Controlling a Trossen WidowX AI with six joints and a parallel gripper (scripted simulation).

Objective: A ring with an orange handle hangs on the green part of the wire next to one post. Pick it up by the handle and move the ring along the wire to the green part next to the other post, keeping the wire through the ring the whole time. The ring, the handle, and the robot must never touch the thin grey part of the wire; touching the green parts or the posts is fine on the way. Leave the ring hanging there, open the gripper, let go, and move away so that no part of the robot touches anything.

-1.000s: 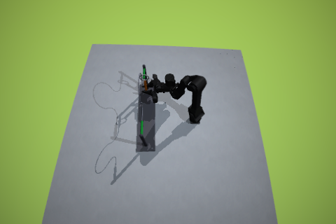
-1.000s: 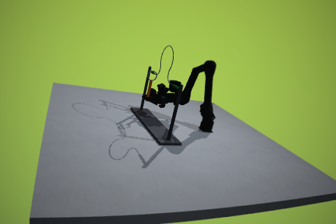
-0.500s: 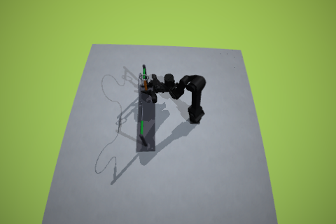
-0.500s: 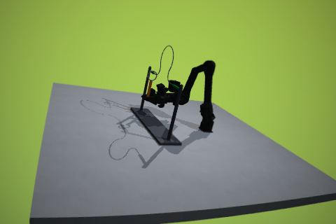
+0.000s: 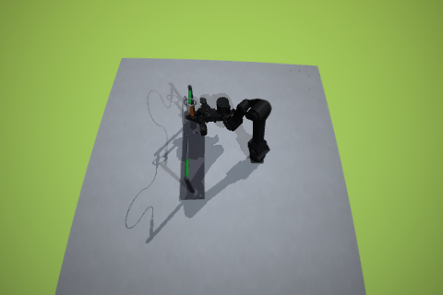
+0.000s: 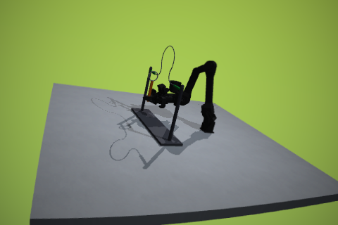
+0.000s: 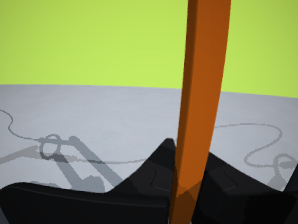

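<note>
The ring (image 5: 196, 101) (image 6: 153, 80) hangs around the wire at the green part (image 5: 190, 94) (image 6: 154, 72) beside the far post (image 5: 189, 87) (image 6: 146, 88). Its orange handle (image 5: 192, 111) (image 6: 151, 87) (image 7: 205, 75) points down, close to that post. My gripper (image 5: 191, 117) (image 6: 150, 97) (image 7: 176, 146) is shut on the lower part of the handle; in the wrist view the handle rises between the fingers, leaning slightly right. The other green part (image 5: 186, 168) (image 6: 177, 86) is beside the near post (image 5: 189, 184) (image 6: 174, 119). Whether the fingers touch the far post cannot be told.
The thin grey wire (image 6: 170, 46) rises in a tall loop between the two green parts. Both posts stand on a dark base plate (image 5: 196, 193) (image 6: 171, 144) on the grey table. My arm (image 5: 258, 129) (image 6: 210, 88) reaches across from the right, its wrist behind the near post in the exterior view.
</note>
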